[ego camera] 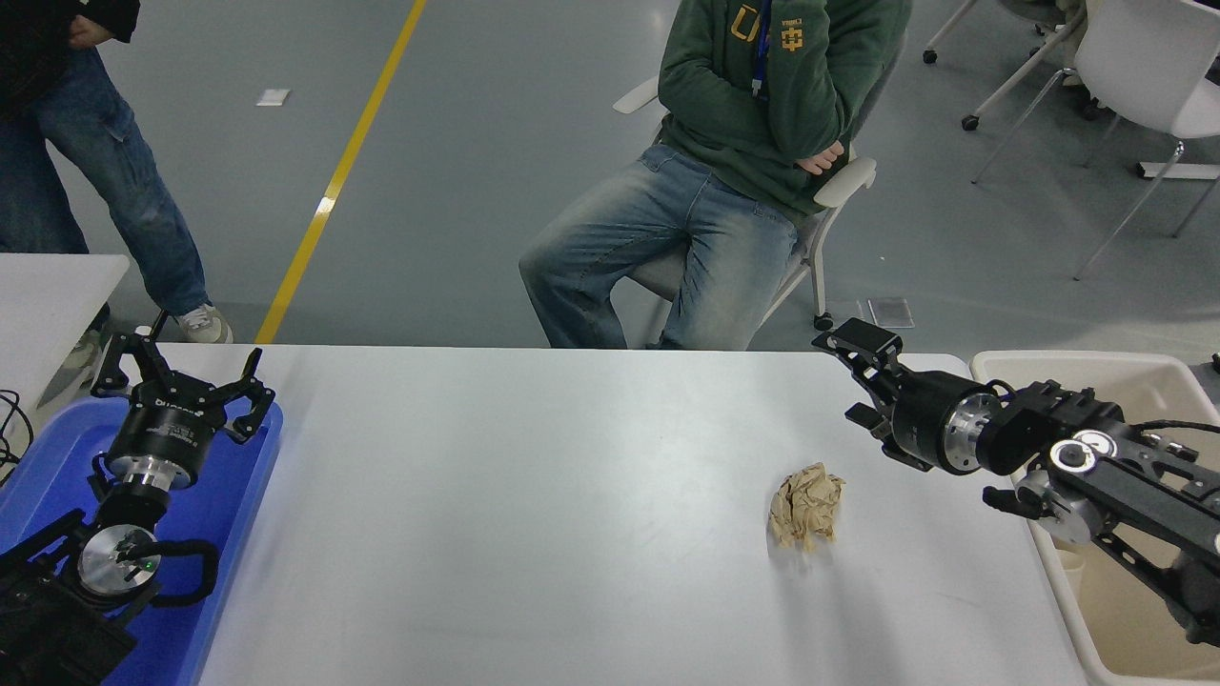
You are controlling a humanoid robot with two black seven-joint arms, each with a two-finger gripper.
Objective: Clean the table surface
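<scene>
Table (572, 495) surface, wide and white, carries one crumpled brown paper ball (806, 505) right of centre; it looks light and soft, best pinched across its middle. Beige bin (1077, 362) at right seems near empty; blue tray (229, 505) lies left. Right gripper (851, 376) hovers beyond the ball, fingers parted; left gripper (181, 376) rests spread over the tray.

Worktop (534, 534): smooth, matt white, faint sheen. Paper ball (806, 505): tan, crumpled, rough and creased; tray (224, 514): glossy blue plastic; bin (1077, 367): smooth beige plastic. Left tool (181, 381) and right tool (858, 376): matt black, behind each a brushed metal ring.
</scene>
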